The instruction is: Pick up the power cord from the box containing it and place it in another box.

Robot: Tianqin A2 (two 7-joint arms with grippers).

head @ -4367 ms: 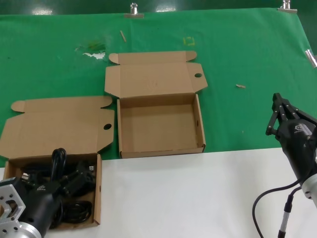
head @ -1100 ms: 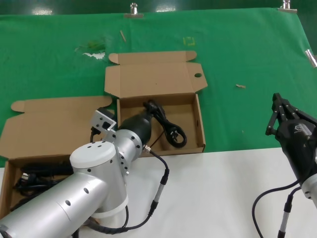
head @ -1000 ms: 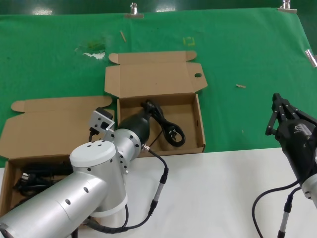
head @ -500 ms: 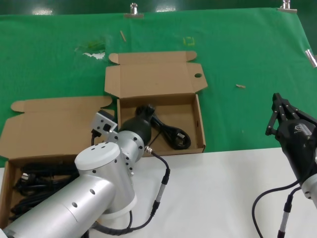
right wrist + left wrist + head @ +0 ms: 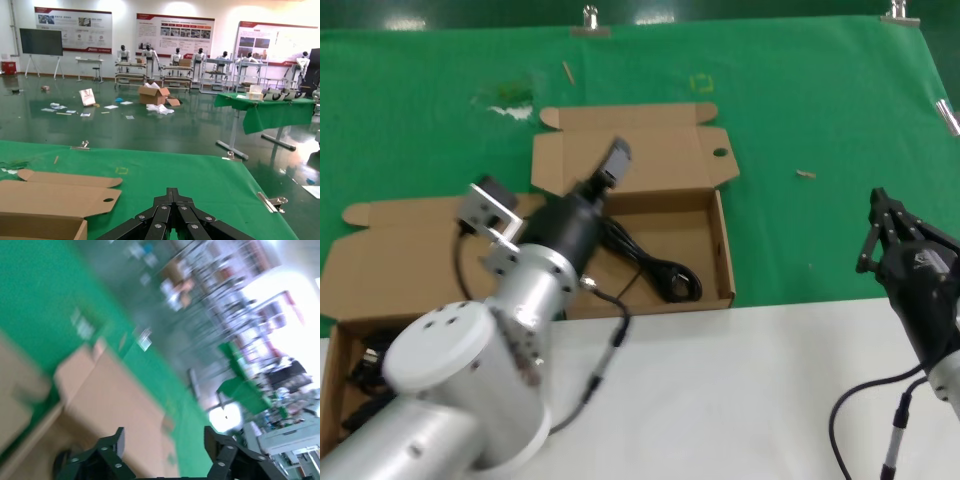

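The power cord lies as a loose black bundle inside the middle cardboard box, whose lid stands open behind it. My left gripper is open and empty, raised above that box in front of its lid; the left wrist view shows its jaws wide apart with nothing between them, over blurred cardboard. The other box's lid lies flat at the near left; more black cable shows in that box, mostly hidden by my left arm. My right gripper is shut and parked at the right.
A green cloth covers the far table and a white surface the near part. My right arm's black cable hangs at the near right. The right wrist view shows the shut gripper and the middle box's lid.
My left gripper has let go of the cord, opened, and lifted up and back from the middle box. The cord now lies flat in that box. The right arm has not moved.
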